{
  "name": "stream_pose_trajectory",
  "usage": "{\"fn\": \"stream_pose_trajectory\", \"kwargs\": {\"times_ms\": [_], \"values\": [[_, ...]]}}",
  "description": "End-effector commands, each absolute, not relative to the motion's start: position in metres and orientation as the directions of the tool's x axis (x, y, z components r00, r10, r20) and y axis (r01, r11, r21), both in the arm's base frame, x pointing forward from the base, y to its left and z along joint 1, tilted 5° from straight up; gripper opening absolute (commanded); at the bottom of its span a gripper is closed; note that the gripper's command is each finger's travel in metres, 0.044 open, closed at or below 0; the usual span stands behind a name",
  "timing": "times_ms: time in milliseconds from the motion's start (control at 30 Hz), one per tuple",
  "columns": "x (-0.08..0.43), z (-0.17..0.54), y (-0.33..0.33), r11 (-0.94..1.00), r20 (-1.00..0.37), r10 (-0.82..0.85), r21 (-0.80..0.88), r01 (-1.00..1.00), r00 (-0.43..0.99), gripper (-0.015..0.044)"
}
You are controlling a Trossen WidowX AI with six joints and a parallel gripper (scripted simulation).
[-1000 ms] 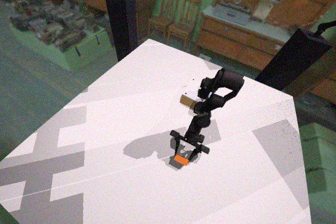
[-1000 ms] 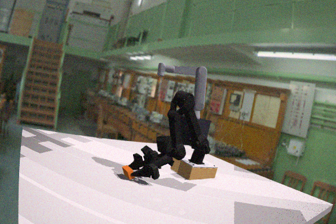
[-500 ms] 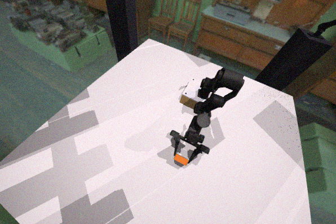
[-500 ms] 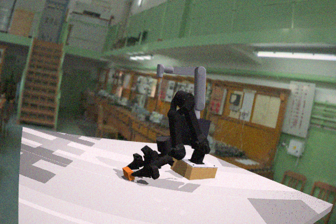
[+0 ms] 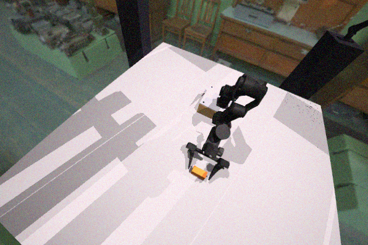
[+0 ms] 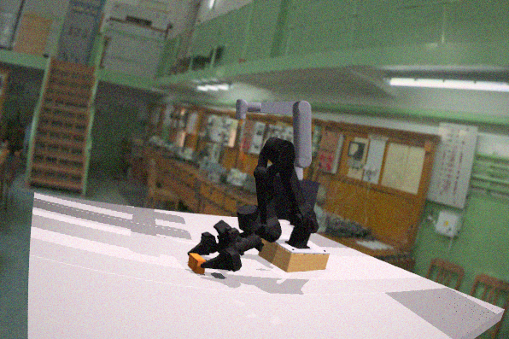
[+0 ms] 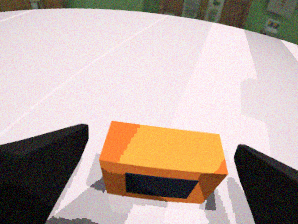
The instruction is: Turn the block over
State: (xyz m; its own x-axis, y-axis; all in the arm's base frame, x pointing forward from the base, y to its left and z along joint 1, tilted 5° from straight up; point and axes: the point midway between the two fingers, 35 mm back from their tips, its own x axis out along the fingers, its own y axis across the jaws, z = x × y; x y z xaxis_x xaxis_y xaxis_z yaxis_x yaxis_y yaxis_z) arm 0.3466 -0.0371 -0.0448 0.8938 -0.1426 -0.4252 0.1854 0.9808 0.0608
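Block Let Go, but Its Dark Mark Is Not Face Down

The gripper (image 5: 200,173) (image 6: 195,259) (image 7: 164,143) is wide open and holds nothing. One finger is on each side of the block (image 5: 199,172) (image 6: 196,263) (image 7: 175,150), with a gap on both sides in the wrist view. The block is on the table (image 5: 262,191) (image 6: 128,306) (image 7: 75,60), between the fingertips.

The job does not look done. The dark mark (image 7: 160,185) is on the side that looks back at the arm, so it most likely needs one more tip. If the arm pulls back crooked, a finger could bump the block and turn it or slide it away. If the fingers shut too high or off to one side, the block could slip out. A push down low might just slide it along, and it would not tip over.

The block is orange, a short, chunky bar with flat sides. Its top looks bright yellow-orange where light falls on it. The mark is a dark box shape, almost black.

Farther back, the arm (image 5: 234,110) (image 6: 273,187) bends down from its wooden base (image 5: 206,111) (image 6: 299,261).
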Motion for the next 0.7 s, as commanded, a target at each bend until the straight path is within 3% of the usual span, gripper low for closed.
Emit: {"fn": "stream_pose_trajectory", "kwargs": {"times_ms": [0, 667], "values": [[0.3461, -0.0453, -0.0377, 0.980, -0.426, -0.148, 0.061, 0.192, 0.892, 0.0440], [0.3489, -0.0458, -0.0380, 0.980, -0.446, -0.145, 0.060, 0.191, 0.883, 0.0440]]}}
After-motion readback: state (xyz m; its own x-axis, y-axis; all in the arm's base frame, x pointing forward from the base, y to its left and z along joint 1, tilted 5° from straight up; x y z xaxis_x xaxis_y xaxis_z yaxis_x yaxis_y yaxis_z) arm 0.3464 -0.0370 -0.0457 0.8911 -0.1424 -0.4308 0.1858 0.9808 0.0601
